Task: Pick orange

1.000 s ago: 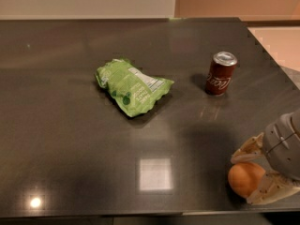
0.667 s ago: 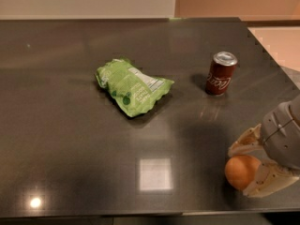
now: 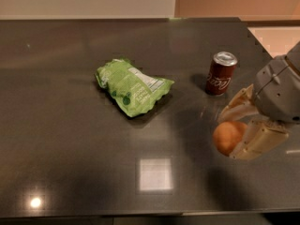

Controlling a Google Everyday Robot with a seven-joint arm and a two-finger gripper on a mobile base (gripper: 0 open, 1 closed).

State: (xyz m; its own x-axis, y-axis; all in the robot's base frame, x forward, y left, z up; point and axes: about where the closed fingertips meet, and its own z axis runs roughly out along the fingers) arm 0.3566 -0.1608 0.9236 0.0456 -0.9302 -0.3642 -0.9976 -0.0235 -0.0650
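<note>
Dark tabletop [image 3: 70, 149], right side: end effector [image 3: 231, 136] holds the orange [image 3: 224, 138], gripping both flanks so it can lift.

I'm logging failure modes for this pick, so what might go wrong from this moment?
The gripper, at the right of the dark glossy table, has its jaws shut on the round matte orange, which bulges out past them on the left; it may slip free and roll. The dark red soda can stands upright close behind the gripper, so a swing that way might topple it.
</note>
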